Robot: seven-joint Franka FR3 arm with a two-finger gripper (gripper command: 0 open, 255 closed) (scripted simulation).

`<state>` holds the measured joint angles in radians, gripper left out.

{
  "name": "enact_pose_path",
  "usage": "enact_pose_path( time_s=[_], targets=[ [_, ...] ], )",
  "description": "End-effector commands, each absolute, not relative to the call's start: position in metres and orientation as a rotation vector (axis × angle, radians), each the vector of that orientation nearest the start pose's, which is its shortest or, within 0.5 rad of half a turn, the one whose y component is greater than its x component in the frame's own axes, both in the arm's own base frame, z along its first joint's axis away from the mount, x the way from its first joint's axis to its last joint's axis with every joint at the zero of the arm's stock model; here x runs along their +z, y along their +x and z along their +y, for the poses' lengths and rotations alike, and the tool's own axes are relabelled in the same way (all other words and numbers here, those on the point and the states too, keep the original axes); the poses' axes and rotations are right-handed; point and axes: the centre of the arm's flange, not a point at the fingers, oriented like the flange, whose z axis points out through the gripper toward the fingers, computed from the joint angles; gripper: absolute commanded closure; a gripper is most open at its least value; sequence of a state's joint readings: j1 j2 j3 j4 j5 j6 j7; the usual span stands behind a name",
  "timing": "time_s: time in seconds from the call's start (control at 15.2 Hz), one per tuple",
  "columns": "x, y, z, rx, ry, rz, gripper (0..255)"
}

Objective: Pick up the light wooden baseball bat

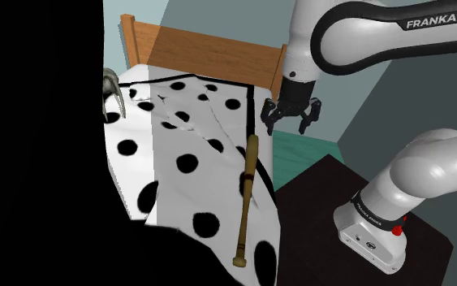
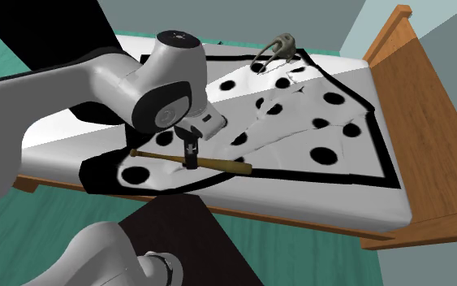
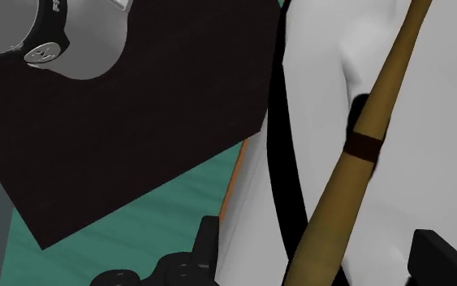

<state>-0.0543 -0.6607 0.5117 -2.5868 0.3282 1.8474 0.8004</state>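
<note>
The light brown wooden bat point(image 1: 249, 175) lies flat on a white bedcover with black dots point(image 1: 186, 130), near the bed's edge closest to the stand. A dark band rings its middle. My black gripper point(image 1: 291, 119) hangs open in the air above the bat's thick end and a little toward the stand, holding nothing. From the second exterior view the gripper point(image 2: 191, 157) overlaps the middle of the bat point(image 2: 222, 166). In the wrist view the bat point(image 3: 381, 97) runs lengthwise between the spread fingers of the gripper point(image 3: 320, 264), well below them and untouched.
A wooden headboard point(image 1: 210, 53) closes the bed's far end. A small grey-green curved object point(image 1: 114, 88) sits on the cover far from the bat. The black stand top point(image 1: 324, 195) adjoins the bed over teal floor point(image 1: 299, 150). A black area point(image 1: 40, 138) covers the shoulder view's left.
</note>
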Motion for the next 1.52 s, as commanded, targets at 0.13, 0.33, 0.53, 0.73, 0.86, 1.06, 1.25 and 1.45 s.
enact_pose_path(
  time_s=[0.13,0.33,0.53,0.73,0.86,1.06,1.25,1.45],
  targets=[
    [0.385,0.314,0.212,0.195,-3.059,1.067,0],
    [0.35,0.322,0.234,0.216,-3.044,1.189,0],
    [0.314,0.331,0.254,0.236,-3.024,1.312,0],
    [0.285,0.338,0.269,0.253,-3.005,1.41,0],
    [0.274,0.338,0.269,0.253,-3.005,1.41,0],
    [0.258,0.338,0.269,0.253,-3.005,1.41,0],
    [0.245,0.338,0.269,0.253,-3.005,1.41,0],
    [0.245,0.337,0.269,0.253,-3.005,1.41,255]
  ],
)
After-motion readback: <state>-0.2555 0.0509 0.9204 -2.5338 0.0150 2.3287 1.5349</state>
